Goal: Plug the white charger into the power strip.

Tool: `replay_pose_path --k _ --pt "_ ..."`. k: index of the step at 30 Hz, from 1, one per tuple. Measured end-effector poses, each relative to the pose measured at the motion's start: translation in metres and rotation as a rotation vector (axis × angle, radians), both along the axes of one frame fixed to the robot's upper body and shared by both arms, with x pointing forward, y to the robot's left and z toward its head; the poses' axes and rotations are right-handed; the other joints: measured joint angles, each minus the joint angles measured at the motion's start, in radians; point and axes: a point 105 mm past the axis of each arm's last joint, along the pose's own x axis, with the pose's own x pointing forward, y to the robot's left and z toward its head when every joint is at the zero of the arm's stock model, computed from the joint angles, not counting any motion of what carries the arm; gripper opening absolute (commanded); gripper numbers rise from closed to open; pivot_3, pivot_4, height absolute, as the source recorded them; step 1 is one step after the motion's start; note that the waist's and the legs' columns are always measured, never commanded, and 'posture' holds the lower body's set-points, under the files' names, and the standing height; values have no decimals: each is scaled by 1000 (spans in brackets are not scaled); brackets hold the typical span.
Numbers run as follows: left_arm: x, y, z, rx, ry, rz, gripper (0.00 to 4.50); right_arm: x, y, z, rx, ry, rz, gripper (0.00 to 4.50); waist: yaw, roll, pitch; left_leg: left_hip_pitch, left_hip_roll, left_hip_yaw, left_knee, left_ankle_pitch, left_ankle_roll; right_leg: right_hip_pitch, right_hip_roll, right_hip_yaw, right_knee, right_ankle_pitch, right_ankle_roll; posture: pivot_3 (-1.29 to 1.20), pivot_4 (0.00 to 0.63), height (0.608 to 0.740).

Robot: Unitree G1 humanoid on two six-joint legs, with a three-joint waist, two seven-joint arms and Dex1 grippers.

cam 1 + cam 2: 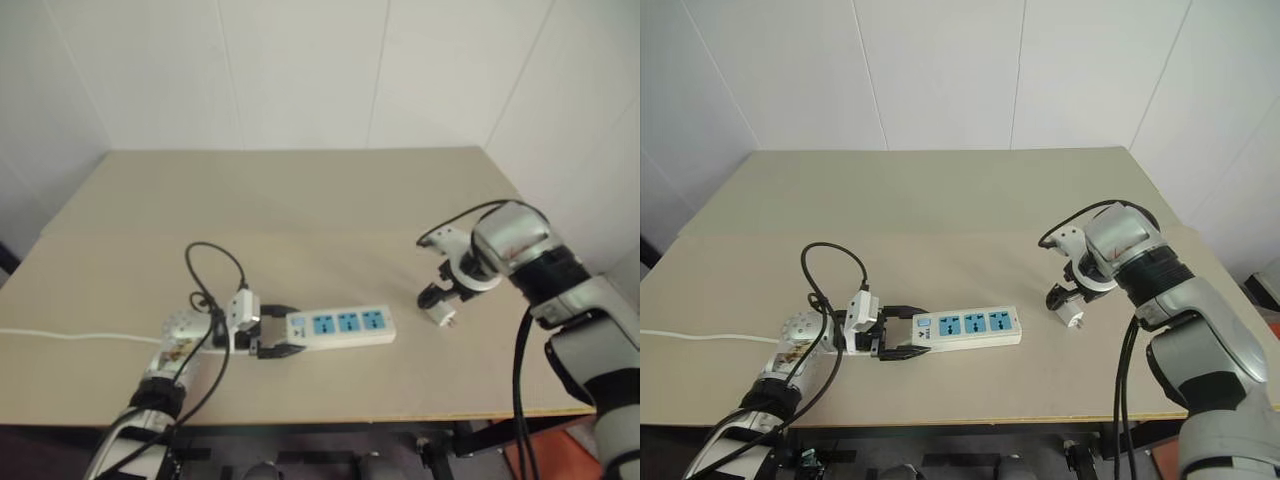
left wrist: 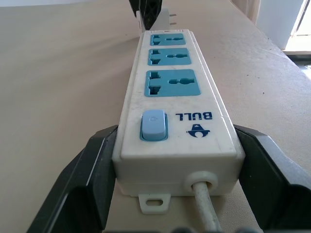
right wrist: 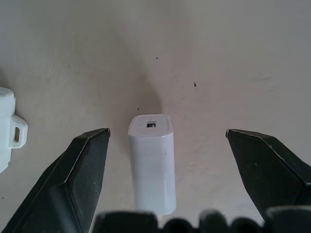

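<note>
Fingers (image 2: 92, 179) clamp "BULL"-marked power strip (image 2: 177, 121).

Beige table (image 1: 300, 200); white panelled walls (image 1: 300, 70) behind.

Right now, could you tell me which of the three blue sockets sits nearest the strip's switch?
The end socket directly beside the blue switch, at the end the left claw grips; the other two lie farther along.

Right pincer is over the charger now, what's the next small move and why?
Probably lower the right pincer a little and close. Its fingers stand open on either side of the white charger, which lies loose on the table, while the left pincer clamps the power strip.
</note>
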Motion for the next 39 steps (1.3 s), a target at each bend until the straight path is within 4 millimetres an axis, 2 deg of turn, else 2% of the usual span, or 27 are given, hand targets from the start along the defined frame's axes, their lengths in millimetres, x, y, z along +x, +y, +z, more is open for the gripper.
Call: replay_pose_path --k 7,8,10,18,25,31,36,39 --pt "-1 0 0 -2 -11 11 3251 1 2 -3 4 8 10 4500 -1 0 0 0 0 0 0 0 0 0 0 0 0 0 0 0 150 740" --pt "-2 0 -1 -3 -12 14 3251 1 1 -3 -2 10 10 4323 -1 0 0 0 0 0 0 0 0 0 0 0 0 0 0 0 150 740" --pt "-3 0 -1 -5 -15 18 3251 1 0 -4 1 15 10 3892 -1 0 0 0 0 0 0 0 0 0 0 0 0 0 0 0 150 740" --pt "-3 1 -1 -6 -21 28 3251 2 10 -10 3 29 61 1151 -2 0 0 1 0 0 0 0 0 1 0 0 0 0 0 0 150 740" --pt "-3 1 -1 -2 -22 22 3251 1 8 -8 -18 21 74 1130 -2 0 0 1 0 0 0 0 0 1 0 0 0 0 0 0 150 740" --pt "1 1 2 20 -15 0 3251 -2 6 18 -48 -84 157 1130 -4 1 0 0 0 0 0 0 0 0 0 0 0 0 0 0 150 740" --pt "5 0 4 46 -11 -22 3251 -14 48 64 232 -380 431 1130 -3 0 0 1 0 -2 -1 0 0 2 1 -1 -2 0 0 0 150 740" --pt "5 1 4 46 -7 -25 3251 -29 59 64 388 -450 564 1130 0 0 0 0 0 -2 0 0 0 3 0 -2 -2 0 1 0 150 740"
